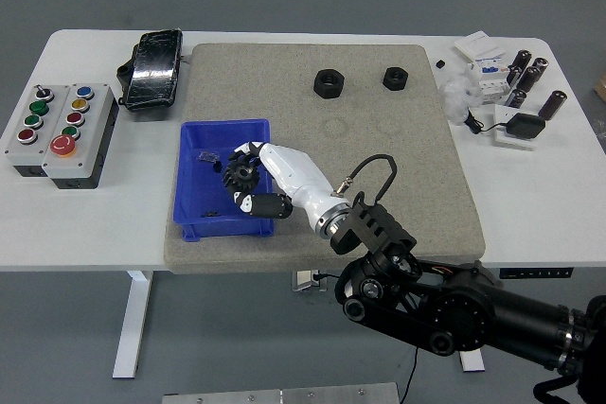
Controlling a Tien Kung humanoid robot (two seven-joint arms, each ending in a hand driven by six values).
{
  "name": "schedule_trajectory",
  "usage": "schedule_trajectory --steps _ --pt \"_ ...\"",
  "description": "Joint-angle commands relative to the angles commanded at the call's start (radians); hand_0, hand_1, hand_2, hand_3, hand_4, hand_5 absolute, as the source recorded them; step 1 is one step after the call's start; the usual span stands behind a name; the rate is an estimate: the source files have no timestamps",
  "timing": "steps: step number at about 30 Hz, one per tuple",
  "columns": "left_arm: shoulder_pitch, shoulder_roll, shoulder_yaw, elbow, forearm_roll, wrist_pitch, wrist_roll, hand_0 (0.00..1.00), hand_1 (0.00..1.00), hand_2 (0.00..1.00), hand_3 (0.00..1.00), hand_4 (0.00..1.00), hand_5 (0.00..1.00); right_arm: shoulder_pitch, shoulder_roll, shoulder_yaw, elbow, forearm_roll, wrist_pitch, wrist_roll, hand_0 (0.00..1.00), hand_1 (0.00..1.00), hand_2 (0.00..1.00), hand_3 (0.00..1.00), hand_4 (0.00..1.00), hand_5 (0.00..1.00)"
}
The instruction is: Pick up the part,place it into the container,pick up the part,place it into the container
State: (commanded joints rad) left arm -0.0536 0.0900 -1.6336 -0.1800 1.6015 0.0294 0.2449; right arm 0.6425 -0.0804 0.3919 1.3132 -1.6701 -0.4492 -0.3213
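My right hand (242,180), white with black fingertips, hangs over the blue container (191,209) and is shut on a black toothed gear part (240,177). The black right arm (445,305) reaches in from the lower right. Two more black nut-like parts lie on the grey mat at the back: a larger one (329,83) and a smaller one (395,78). Small dark bits and a thin wire lie on the container's floor. The left arm does not show.
A grey mat (379,149) covers the table's middle. A button box (59,131) sits at the left, a black pouch (151,68) behind it. Cylinders, white boxes and a cable (502,82) crowd the back right corner.
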Motion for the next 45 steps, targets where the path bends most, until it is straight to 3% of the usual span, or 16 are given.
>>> schedule_trajectory --steps 1,6,7,17,27,36,41,45 --pt "0.0 0.0 0.0 0.0 0.0 0.0 0.0 0.663 0.628 0.572 0.615 0.691 0.359 -0.001 0.0 0.001 -0.001 -0.001 0.004 -0.004 0.752 0.818 0.835 0.757 0.518 0.101" --pt "-0.001 0.0 0.001 0.0 0.0 0.0 -0.001 0.663 0.628 0.572 0.615 0.691 0.359 -0.004 0.0 0.002 -0.008 0.002 0.015 -0.011 0.752 0.818 0.835 0.757 0.518 0.101" --pt "-0.001 0.0 0.0 0.0 0.0 0.0 -0.001 0.663 0.628 0.572 0.614 0.691 0.36 -0.005 0.0 0.003 -0.008 0.002 0.015 -0.011 0.764 0.826 0.848 0.785 0.608 0.109" --pt "0.001 -0.001 0.004 0.0 -0.002 -0.001 -0.002 0.663 0.628 0.572 0.614 0.69 0.359 -0.014 -0.004 0.029 -0.005 -0.001 -0.02 0.006 0.757 0.821 0.838 0.781 0.627 0.104" --pt "0.003 -0.002 0.007 0.0 -0.007 0.0 -0.003 0.663 0.628 0.572 0.613 0.69 0.358 -0.096 -0.055 0.225 0.063 0.01 -0.114 0.089 0.716 0.771 0.787 0.722 0.657 0.149" --pt "0.01 0.0 0.01 0.0 -0.008 0.0 -0.005 0.663 0.628 0.572 0.613 0.689 0.357 -0.288 -0.133 0.497 0.122 0.192 -0.171 0.277 0.688 0.749 0.764 0.71 0.659 0.149" --pt "0.015 0.004 0.012 0.0 -0.009 0.001 -0.006 0.663 0.628 0.572 0.613 0.689 0.357 -0.406 -0.161 0.649 0.118 0.329 -0.153 0.396 0.688 0.749 0.764 0.71 0.659 0.149" --pt "0.022 0.007 0.008 0.0 -0.001 0.0 -0.006 0.662 0.628 0.571 0.612 0.689 0.358 -0.495 -0.16 0.767 0.113 0.445 -0.127 0.494 0.682 0.744 0.762 0.708 0.672 0.148"
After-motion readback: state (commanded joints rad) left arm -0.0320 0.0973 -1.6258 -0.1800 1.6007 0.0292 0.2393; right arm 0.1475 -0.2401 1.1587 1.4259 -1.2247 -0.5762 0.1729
